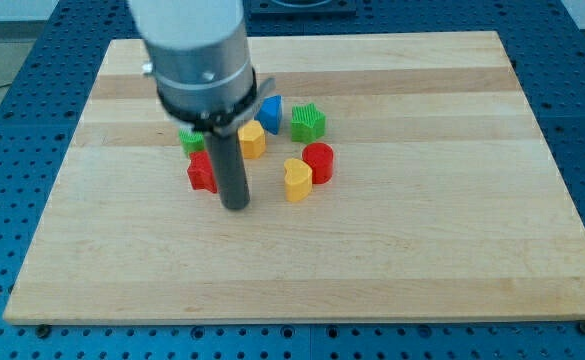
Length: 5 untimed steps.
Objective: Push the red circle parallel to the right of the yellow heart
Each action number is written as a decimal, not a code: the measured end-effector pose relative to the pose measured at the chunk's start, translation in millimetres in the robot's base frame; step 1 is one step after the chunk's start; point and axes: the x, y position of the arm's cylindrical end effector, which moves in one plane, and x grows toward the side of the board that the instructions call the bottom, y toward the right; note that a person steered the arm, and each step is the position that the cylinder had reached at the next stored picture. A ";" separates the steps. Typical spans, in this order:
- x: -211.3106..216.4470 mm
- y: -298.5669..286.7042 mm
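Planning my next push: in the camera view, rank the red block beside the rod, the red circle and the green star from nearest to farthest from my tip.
1. Red block, just left of my tip.
2. Red circle, to its right, touching the lower yellow heart.
3. Green star, farther toward the top right.

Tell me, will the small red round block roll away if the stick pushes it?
Probably not: the red circle block seems to rest on its flat face, so it should slide, not roll. The smooth wooden board likely lets it glide easily. It may bump the touching yellow heart block.
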 end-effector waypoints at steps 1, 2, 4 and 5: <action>-33.8 23.7; -54.5 92.7; -32.6 102.4; -15.3 141.3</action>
